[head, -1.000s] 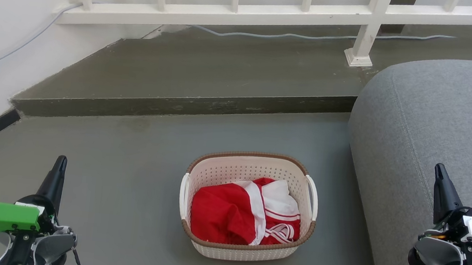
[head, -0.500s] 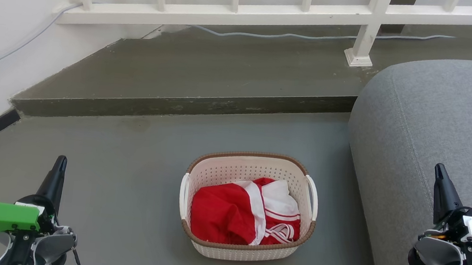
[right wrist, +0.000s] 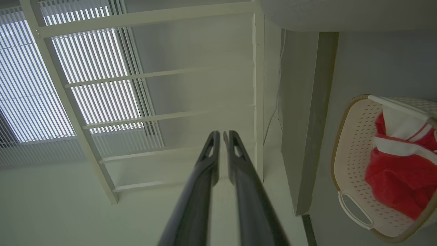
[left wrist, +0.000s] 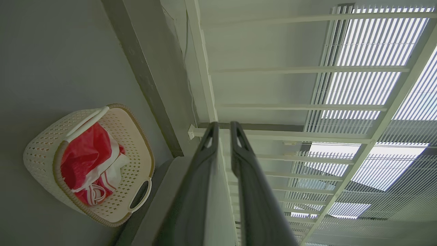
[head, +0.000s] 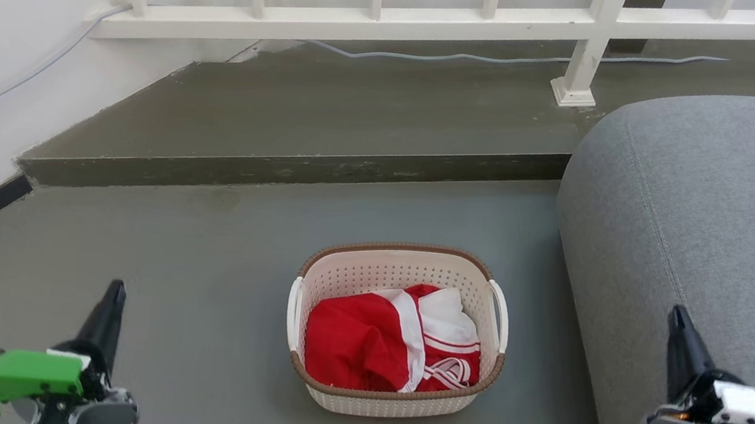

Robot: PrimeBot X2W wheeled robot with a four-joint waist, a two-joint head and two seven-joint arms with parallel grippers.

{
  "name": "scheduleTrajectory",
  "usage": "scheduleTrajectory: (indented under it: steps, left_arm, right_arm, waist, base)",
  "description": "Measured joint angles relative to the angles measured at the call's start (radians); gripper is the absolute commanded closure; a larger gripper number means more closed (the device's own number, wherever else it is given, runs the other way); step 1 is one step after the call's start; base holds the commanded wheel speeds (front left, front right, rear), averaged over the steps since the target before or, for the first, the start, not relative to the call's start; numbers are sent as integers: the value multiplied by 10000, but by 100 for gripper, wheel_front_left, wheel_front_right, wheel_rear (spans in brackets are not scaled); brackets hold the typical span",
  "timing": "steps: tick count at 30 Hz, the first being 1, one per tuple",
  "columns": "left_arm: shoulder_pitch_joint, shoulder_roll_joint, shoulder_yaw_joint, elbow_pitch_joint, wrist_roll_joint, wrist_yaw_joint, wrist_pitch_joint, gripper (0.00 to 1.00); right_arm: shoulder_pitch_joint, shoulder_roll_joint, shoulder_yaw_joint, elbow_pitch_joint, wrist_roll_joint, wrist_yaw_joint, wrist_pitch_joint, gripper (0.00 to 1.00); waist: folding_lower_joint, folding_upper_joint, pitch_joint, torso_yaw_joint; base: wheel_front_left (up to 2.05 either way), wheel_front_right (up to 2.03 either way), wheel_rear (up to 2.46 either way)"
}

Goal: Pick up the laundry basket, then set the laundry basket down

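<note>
The laundry basket (head: 391, 405) looks light and fairly stiff: thin moulded plastic with little in it, so I judge it will lift easily but may flex or tip if taken from 1 side alone. The load, a soft red and white garment (head: 356, 341), lies loose and lower than the rim, so it should not spill in a level lift. The best holds seem to be the 2 white side handles, the left handle (head: 293, 313) and the right handle (head: 500, 318), 1 for each arm; their smooth plastic could slip in narrow fingers, so hooking under the loop looks safer than pinching it. The basket is small, cream-white and rounded-rectangular, with walls perforated in rows of small holes and a brown woven-look band around the top. It stands upright on the grey floor (head: 199, 277), near the robot and about midway between its arms, with a grey sofa (head: 705, 207) just to its right and a low step (head: 283, 166) farther off. The left gripper (head: 116, 290) and the right gripper (head: 678, 319) sit well apart from the basket at the near left and near right. In the wrist views each one's fingers lie almost together with a thin slit between them, grasping nothing.
</note>
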Motion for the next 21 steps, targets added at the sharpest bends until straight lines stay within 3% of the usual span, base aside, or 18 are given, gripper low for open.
scheduleTrajectory:
  steps: [21]
  left_arm:
    - [180, -58, -370, -297, 69, 0, -594, 0]
  right_arm:
    - [162, 71, 433, -477, -125, -2, -320, 0]
  waist:
    - [0, 0, 32, 0]
  base:
    - [0, 0, 0]
